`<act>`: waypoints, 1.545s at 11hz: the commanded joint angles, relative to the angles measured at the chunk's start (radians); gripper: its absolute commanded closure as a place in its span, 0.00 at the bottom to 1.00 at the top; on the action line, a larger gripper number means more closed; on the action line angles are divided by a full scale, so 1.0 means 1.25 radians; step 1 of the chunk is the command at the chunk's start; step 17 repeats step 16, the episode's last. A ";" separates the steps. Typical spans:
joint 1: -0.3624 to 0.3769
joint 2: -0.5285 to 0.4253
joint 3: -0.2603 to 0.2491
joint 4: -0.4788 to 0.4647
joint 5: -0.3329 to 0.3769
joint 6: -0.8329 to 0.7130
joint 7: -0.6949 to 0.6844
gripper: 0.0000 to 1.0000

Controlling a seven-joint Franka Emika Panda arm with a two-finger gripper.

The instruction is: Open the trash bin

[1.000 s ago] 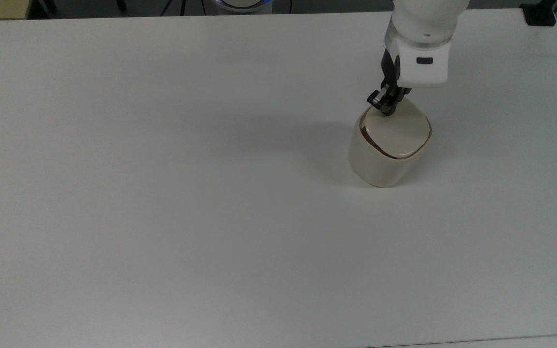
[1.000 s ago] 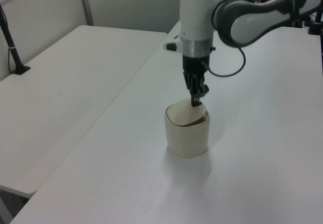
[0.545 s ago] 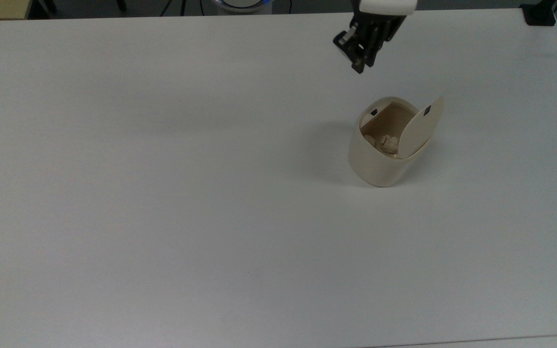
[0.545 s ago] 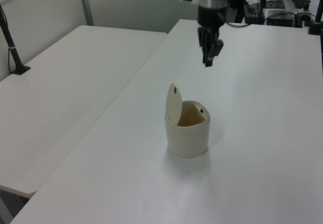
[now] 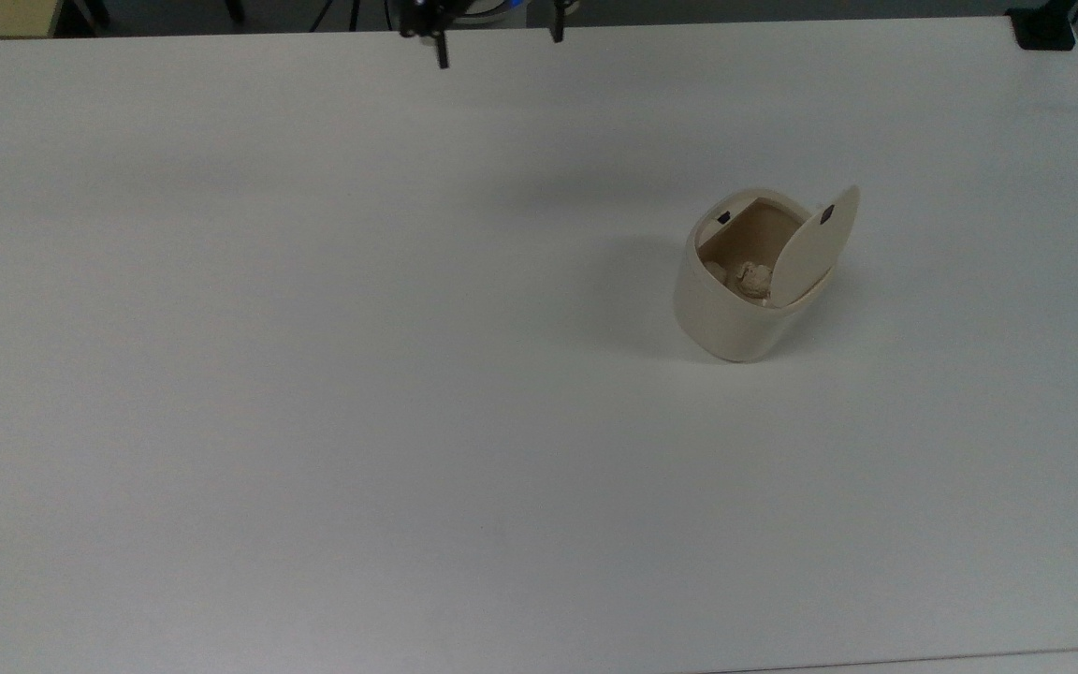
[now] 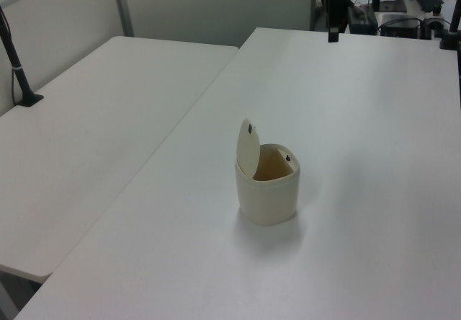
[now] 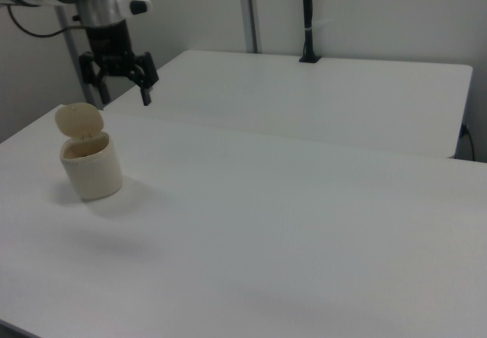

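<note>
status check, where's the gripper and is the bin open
Gripper open, empty, raised well clear of trash bin. Lid up, crumpled scraps inside. Nothing in the way on table.

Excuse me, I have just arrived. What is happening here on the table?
A robot arm is working with a small beige trash bin on the white table. The lid stands up and crumpled paper shows inside, so the bin is open. The gripper hangs apart from the bin, fingers spread and holding nothing.
</note>
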 commanded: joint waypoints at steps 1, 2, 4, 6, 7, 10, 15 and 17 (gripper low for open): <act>-0.078 -0.041 0.010 -0.034 -0.007 0.002 0.118 0.00; -0.089 -0.042 0.005 -0.034 -0.007 0.002 0.143 0.00; -0.090 -0.043 0.002 -0.032 -0.009 0.018 0.209 0.00; -0.090 -0.041 0.002 -0.033 -0.009 0.023 0.233 0.00; -0.090 -0.040 0.002 -0.033 -0.007 0.027 0.237 0.00; -0.091 -0.029 0.000 -0.029 -0.021 0.026 0.226 0.00; -0.093 -0.019 -0.001 -0.027 -0.024 0.028 0.232 0.00; -0.093 -0.019 0.000 -0.027 -0.022 0.028 0.226 0.00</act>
